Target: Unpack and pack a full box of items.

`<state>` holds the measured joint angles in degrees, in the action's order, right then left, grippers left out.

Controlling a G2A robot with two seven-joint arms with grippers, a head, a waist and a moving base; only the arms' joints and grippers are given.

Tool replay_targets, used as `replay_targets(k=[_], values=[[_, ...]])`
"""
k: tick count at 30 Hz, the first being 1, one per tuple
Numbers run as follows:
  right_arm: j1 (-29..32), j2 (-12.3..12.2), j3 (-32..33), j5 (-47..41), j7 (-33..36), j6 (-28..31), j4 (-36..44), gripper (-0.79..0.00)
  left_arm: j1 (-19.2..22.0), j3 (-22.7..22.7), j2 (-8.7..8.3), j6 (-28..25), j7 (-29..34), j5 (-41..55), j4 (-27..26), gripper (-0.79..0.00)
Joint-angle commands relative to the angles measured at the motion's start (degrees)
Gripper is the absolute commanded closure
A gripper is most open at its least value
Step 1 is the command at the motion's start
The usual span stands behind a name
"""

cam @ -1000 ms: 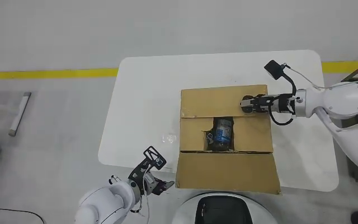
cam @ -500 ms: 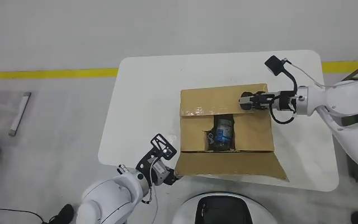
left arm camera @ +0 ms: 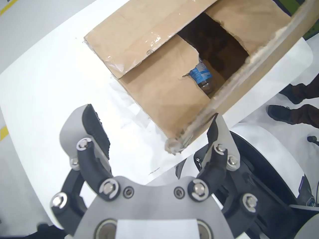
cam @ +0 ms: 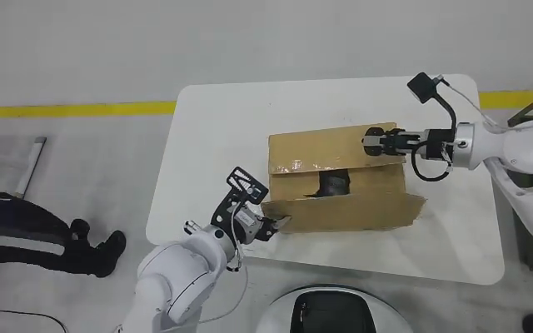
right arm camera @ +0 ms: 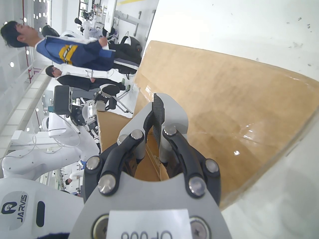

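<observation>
A brown cardboard box (cam: 333,150) sits right of centre on the white table (cam: 216,150). Its near flap (cam: 350,212) stands raised. A dark bottle with a blue label (left arm camera: 202,77) lies inside, seen through the gap between the flaps. My left gripper (cam: 279,223) is open at the near flap's left corner (left arm camera: 174,145), which lies between its fingers, close to one pad (left arm camera: 211,130). My right gripper (cam: 368,140) is shut over the far flap (right arm camera: 224,95) near the box's right end, and its fingertips (right arm camera: 157,105) are pressed together.
Bare table surface lies left of the box (cam: 208,191) and along the far edge. The table's near rim (cam: 333,270) runs in front of the raised flap. A yellow floor line (cam: 83,108) runs past the table.
The near flap, which lay flat outward, now stands raised. My left gripper has come up from below the table's edge to the flap's corner. My right gripper has risen slightly.
</observation>
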<state>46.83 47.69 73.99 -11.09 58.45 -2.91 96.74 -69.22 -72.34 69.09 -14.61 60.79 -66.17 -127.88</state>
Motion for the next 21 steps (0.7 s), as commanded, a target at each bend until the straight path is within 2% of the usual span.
replay_targets(k=[1, 7, 10, 16, 21], values=[[1.1, 0.0, 1.0, 1.0, -4.5, 0.9, 1.0, 0.000, 1.1, 1.2, 0.21, 2.5, -0.6, -1.0, 1.3, -0.785], [6.3, -0.2, 4.9, 9.7, -19.8, 3.3, 9.2, 0.000, 3.8, 4.6, 0.64, 5.7, -0.6, -4.4, 4.6, -0.785], [8.7, -0.4, 4.2, 20.6, -23.8, 3.6, 14.7, 0.000, 4.9, 5.9, 0.86, 6.9, -0.6, -5.6, 5.8, -0.785], [11.2, 0.1, -4.2, 43.1, -26.4, 1.2, 20.1, 0.000, 5.9, 7.3, 1.10, 8.3, -0.2, -8.1, 7.3, -0.785], [11.0, 1.2, -11.3, 54.4, -28.4, -1.2, 20.1, 0.000, 5.8, 7.4, 1.16, 8.6, 0.0, -8.9, 7.2, -0.785]])
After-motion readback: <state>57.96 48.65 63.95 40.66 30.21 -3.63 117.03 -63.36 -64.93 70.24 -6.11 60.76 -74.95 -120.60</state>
